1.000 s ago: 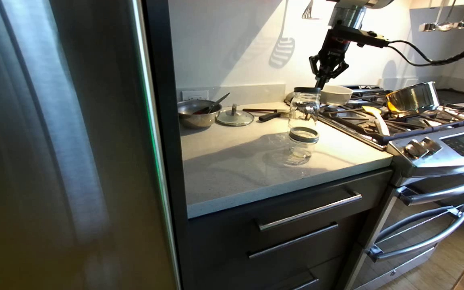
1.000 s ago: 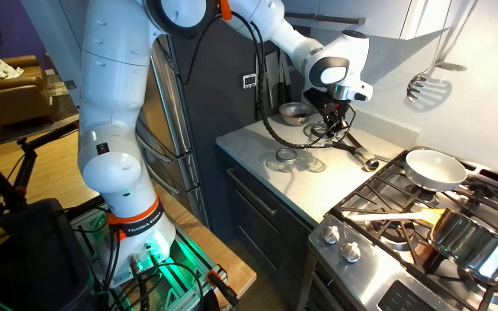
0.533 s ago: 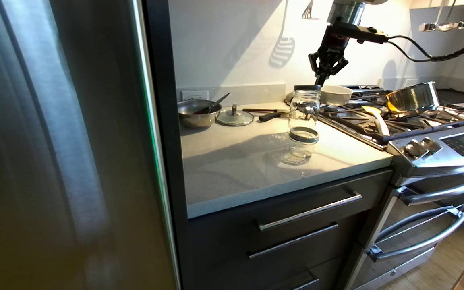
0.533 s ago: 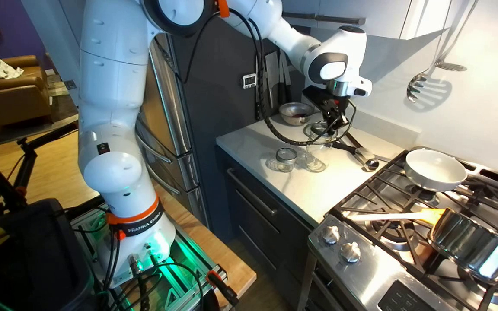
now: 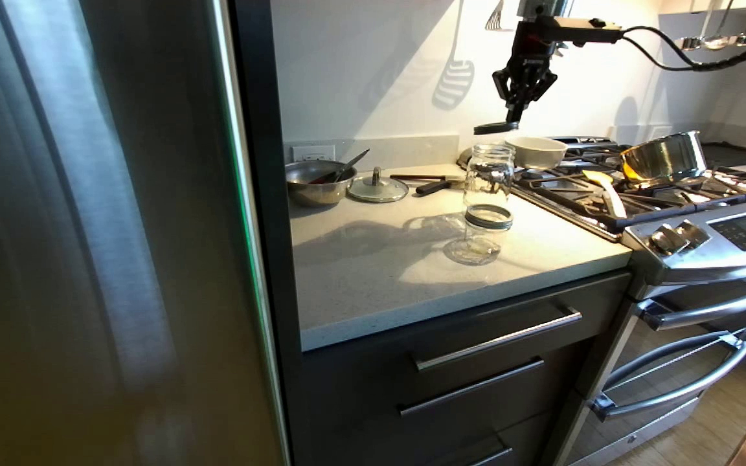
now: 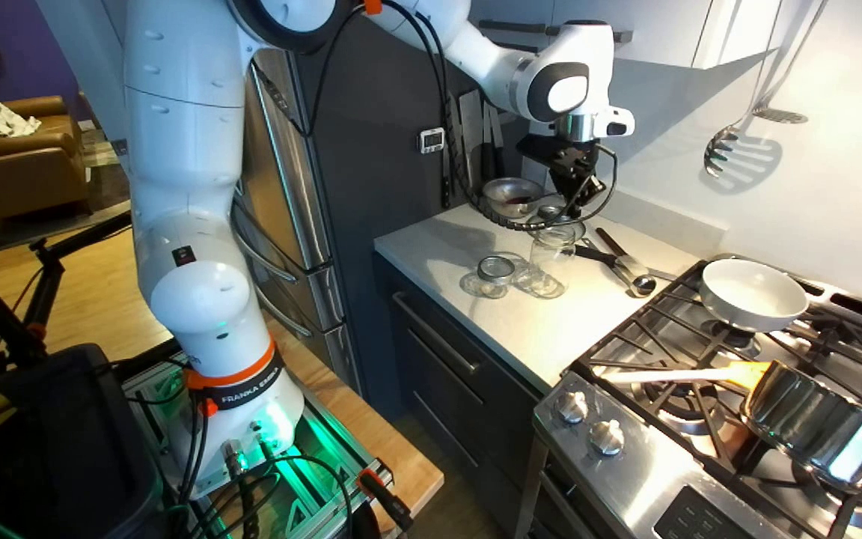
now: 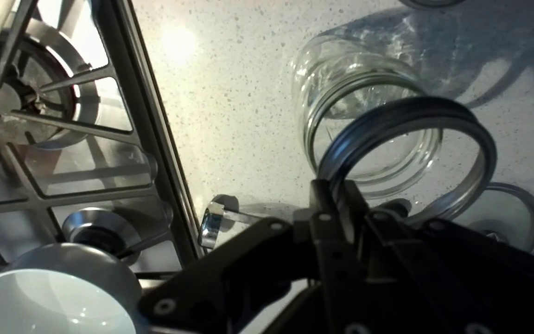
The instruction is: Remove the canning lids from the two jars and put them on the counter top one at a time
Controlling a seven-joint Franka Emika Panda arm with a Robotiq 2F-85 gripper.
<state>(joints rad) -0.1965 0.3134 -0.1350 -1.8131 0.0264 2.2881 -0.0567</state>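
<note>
My gripper (image 7: 336, 189) is shut on the rim of a dark canning lid (image 7: 401, 111). That ring hangs in the air just above the mouth of the taller clear jar (image 5: 489, 178), apart from it, as an exterior view shows. The jar stands upright and bare-topped on the pale counter top (image 5: 373, 285). Nearer the front edge stands the smaller jar (image 6: 494, 282), wearing its own canning lid (image 5: 489, 224). In the wrist view only a sliver of that smaller jar's ring shows at the top edge.
A glass pan lid (image 5: 376, 188) and a steel bowl (image 5: 315, 188) sit at the back of the counter. Dark-handled utensils and a steel scoop (image 6: 640, 284) lie behind the jars. The stove holds a white bowl (image 6: 753, 296) and a tilted steel pan (image 6: 824, 430).
My gripper has risen with the ring in its jaws. The ring rested on or near the taller jar's mouth earlier; now a visible gap parts them. Both jars stayed put.
</note>
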